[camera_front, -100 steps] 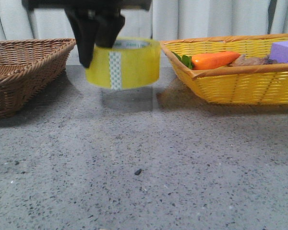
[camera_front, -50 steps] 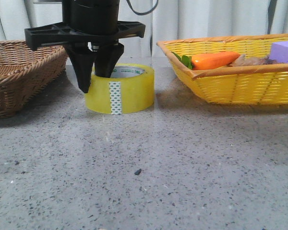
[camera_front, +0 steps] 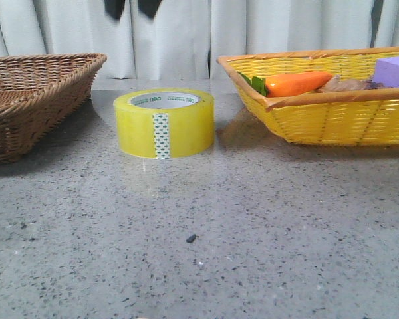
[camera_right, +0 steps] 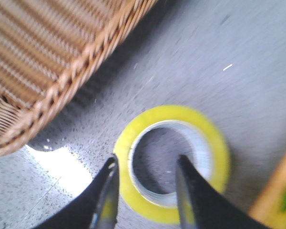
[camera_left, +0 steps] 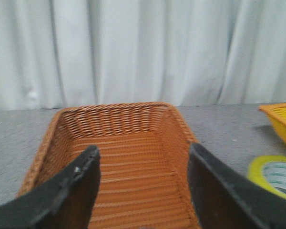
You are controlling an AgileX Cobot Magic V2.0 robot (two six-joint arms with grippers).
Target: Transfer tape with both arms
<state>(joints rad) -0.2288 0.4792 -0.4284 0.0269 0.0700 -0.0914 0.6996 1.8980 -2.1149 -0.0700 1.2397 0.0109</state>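
Tape (camera_front: pixel 164 123) flat on grey table (camera_front: pixel 253 239) (hole up), free of any grip. Directly above, at twelve o'clock: right gripper (camera_right: pixel 145 191), parted, empty. Left gripper (camera_left: pixel 143 183) spread wide over brown basket (camera_left: pixel 119 143).

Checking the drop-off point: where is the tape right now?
In the front view the tape sits flat on the table, between the brown basket on the left and the yellow basket on the right, untouched.
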